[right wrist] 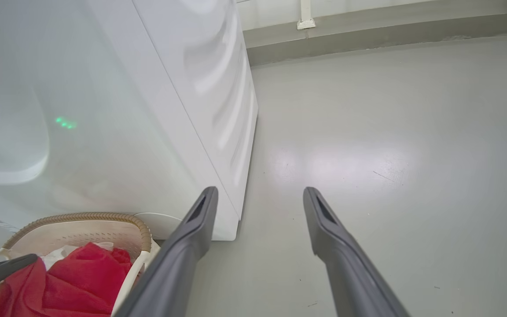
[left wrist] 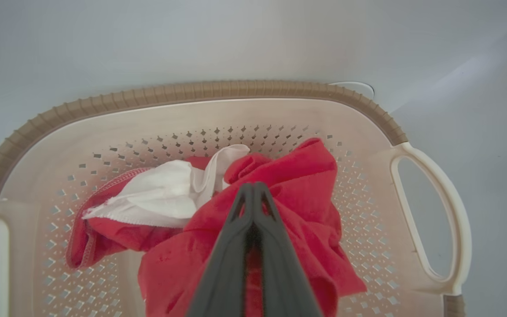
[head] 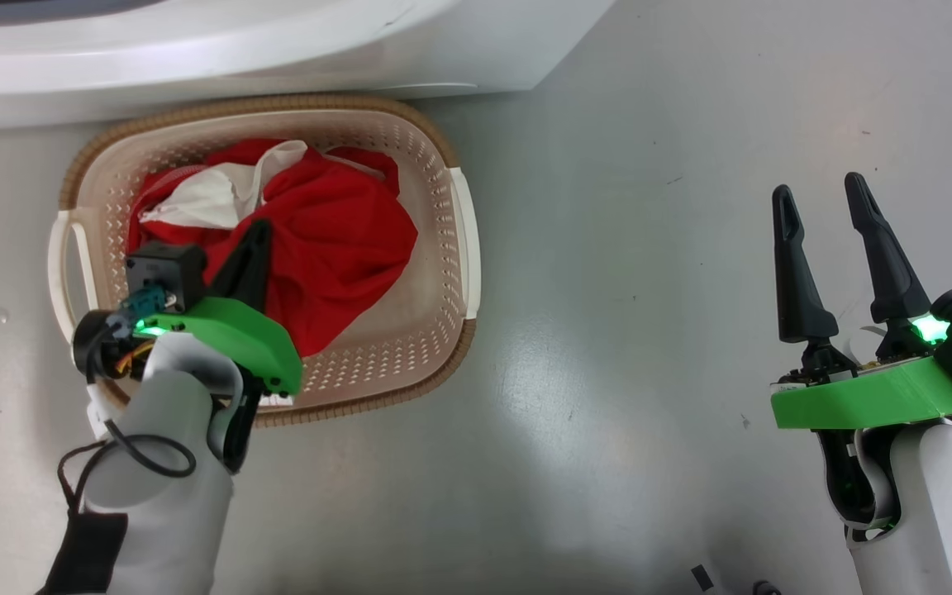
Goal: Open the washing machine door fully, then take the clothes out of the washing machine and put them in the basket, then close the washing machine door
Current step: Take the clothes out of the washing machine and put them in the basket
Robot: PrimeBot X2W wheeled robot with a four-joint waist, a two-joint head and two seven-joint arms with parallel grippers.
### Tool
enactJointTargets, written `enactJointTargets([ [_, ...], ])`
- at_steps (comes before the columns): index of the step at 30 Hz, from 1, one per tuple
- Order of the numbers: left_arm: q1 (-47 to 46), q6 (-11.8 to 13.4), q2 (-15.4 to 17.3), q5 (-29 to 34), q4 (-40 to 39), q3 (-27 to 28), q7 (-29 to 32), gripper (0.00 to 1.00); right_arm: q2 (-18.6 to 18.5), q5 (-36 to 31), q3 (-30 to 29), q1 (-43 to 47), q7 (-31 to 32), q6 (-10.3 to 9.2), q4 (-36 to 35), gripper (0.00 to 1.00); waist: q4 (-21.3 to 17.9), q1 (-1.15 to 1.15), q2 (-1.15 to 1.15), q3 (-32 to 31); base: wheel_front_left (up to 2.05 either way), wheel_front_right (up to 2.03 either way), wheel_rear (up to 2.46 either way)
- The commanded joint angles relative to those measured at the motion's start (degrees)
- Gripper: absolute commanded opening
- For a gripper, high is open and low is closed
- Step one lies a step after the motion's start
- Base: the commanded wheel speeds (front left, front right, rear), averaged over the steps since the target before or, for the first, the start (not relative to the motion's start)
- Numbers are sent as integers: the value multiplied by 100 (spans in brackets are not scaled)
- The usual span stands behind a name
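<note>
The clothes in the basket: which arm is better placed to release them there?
Left. The left gripper is shut on the clothes, inside the basket. The right gripper hangs open above the floor, apart from the basket.

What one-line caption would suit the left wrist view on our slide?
The left gripper, shut on red clothes inside the cream basket.

Left tool tilts downward, clamped tight; right tool points forward, spread wide apart
</note>
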Motion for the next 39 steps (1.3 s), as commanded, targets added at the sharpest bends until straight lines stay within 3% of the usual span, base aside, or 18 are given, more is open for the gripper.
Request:
enactJointTargets([
  [1,15,-32,236,-73,37,101,-30,0,14,42,131,31,-36,37,-143,100,-10,0,0,16,0,0,0],
  [2,-13,-32,235,-88,84,99,-30,0,14,43,128,31,-36,37,-139,100,-11,0,0,13,0,0,0],
  [4,-53,-32,238,-107,150,80,-30,27,14,43,122,27,-36,37,-127,100,-13,0,0,-1,0,0,0],
  [5,-64,-32,241,-117,178,79,-30,45,14,44,119,22,-36,37,-120,100,-12,0,0,-13,0,0,0],
  [6,-70,-32,241,-128,198,78,-30,77,14,45,116,17,-36,37,-111,100,-12,0,0,-28,0,0,0],
  [7,-71,-32,244,-138,211,75,-30,95,14,46,114,12,-36,37,-101,100,-10,0,0,-46,0,0,0],
  [9,-63,-32,248,-153,220,82,-30,100,14,48,112,8,-36,37,-89,100,-7,0,0,-74,0,0,0],
  [28,783,-32,366,-32,-597,666,-30,100,14,130,195,122,-36,37,200,100,30,0,0,-1082,0,0,0],
  [39,1329,-32,278,99,-1281,1027,-30,100,14,75,194,328,-36,37,328,100,80,0,0,-1701,0,0,0],
])
